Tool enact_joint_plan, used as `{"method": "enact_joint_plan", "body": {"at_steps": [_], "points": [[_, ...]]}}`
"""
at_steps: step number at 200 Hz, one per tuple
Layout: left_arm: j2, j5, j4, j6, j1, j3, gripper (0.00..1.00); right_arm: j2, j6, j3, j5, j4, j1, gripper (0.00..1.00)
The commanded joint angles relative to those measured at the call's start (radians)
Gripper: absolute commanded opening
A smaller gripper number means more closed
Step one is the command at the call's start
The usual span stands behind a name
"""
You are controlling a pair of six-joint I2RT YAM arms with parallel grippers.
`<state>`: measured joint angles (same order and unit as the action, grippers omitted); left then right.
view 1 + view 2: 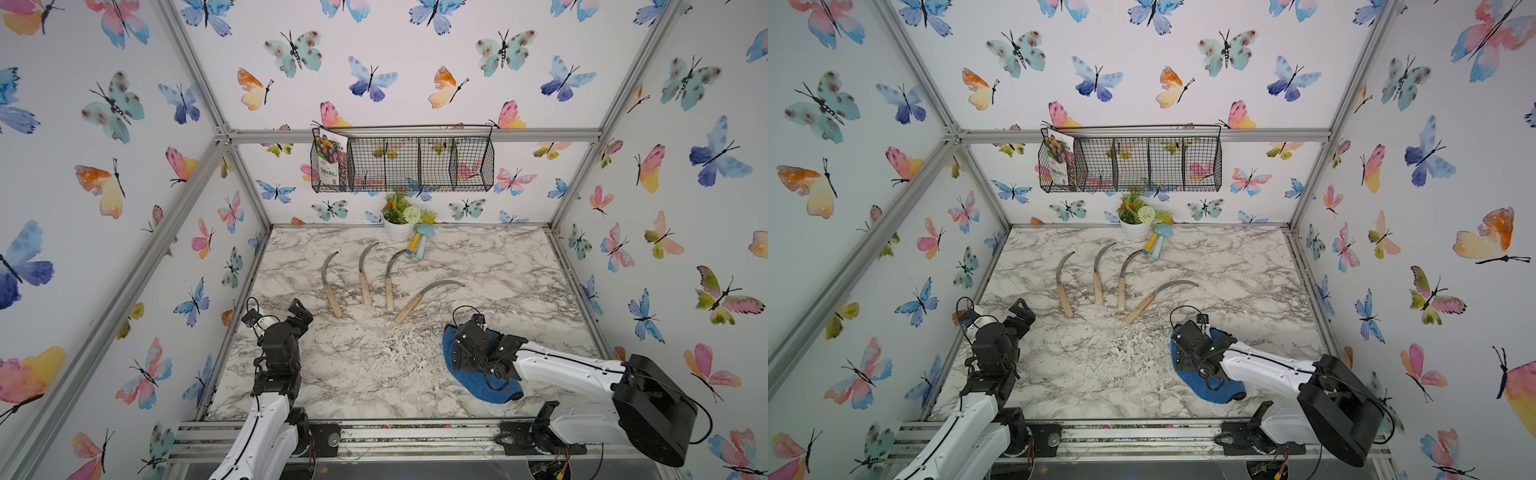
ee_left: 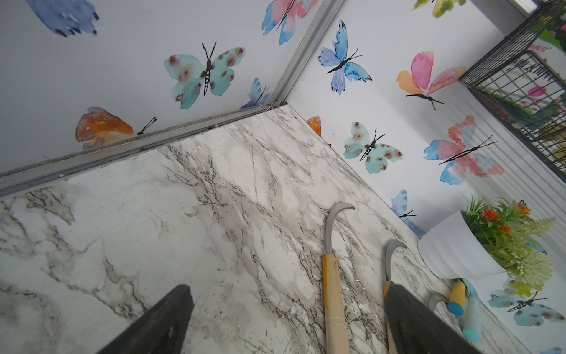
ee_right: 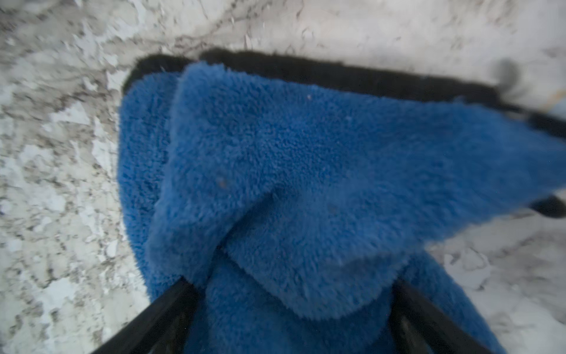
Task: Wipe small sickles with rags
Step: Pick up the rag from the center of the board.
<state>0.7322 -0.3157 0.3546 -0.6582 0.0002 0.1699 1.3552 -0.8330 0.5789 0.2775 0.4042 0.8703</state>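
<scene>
— Small sickles (image 1: 364, 291), where do they lie?
— Four of them on the table (image 1: 507, 266), handles toward the near edge. Three stand in a row left of centre, and the rightmost sickle (image 1: 409, 308) slants with its blade to the right. Nothing touches them.
— And the cloth?
— The blue rag (image 1: 494, 395) lies near and right on the table, mostly covered by the right hand (image 3: 292, 282) in both top views. Its wrist view shows the fingers (image 3: 159, 321) spread wide, with a thick fold bunched between them, not pinched. That picture is blurred, so a dark band along one edge of the rag could be trim or shadow.
— The other arm?
— The left hand (image 1: 302, 314) hangs near and left, fully spread, with nothing in it. In its wrist view one black finger (image 2: 413, 321) hides a sickle's handle, and another sickle shows only a blade tip.
— Anything else unclear?
— The third blade ends just beside the mushroom toys (image 1: 422, 247) by the flower pot (image 1: 397, 230); touching or not, I cannot tell
</scene>
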Motion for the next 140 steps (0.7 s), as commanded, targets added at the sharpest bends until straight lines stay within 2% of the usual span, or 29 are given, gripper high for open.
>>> {"method": "enact_joint_plan", "body": {"at_steps": [1, 81, 101, 111, 127, 140], "points": [[-0.01, 0.013, 0.011, 0.005, 0.005, -0.004, 0.99, 0.078, 0.035, 0.002, -0.089, -0.077, 0.006, 0.98], [-0.013, 0.021, 0.011, 0.009, 0.005, -0.004, 0.99, 0.246, 0.06, -0.019, -0.193, -0.212, 0.006, 0.99], [-0.013, 0.023, 0.013, 0.009, 0.006, -0.003, 0.99, 0.299, 0.067, -0.02, -0.202, -0.229, 0.006, 0.79], [-0.014, 0.022, 0.013, 0.009, 0.005, -0.005, 0.99, 0.312, 0.067, -0.027, -0.207, -0.244, 0.005, 0.52], [-0.014, 0.022, 0.012, 0.01, 0.005, -0.005, 0.99, 0.303, 0.063, -0.047, -0.207, -0.269, 0.004, 0.21], [-0.014, 0.02, 0.011, 0.009, 0.004, -0.004, 0.99, 0.269, 0.053, -0.064, -0.187, -0.269, 0.003, 0.08]]}}
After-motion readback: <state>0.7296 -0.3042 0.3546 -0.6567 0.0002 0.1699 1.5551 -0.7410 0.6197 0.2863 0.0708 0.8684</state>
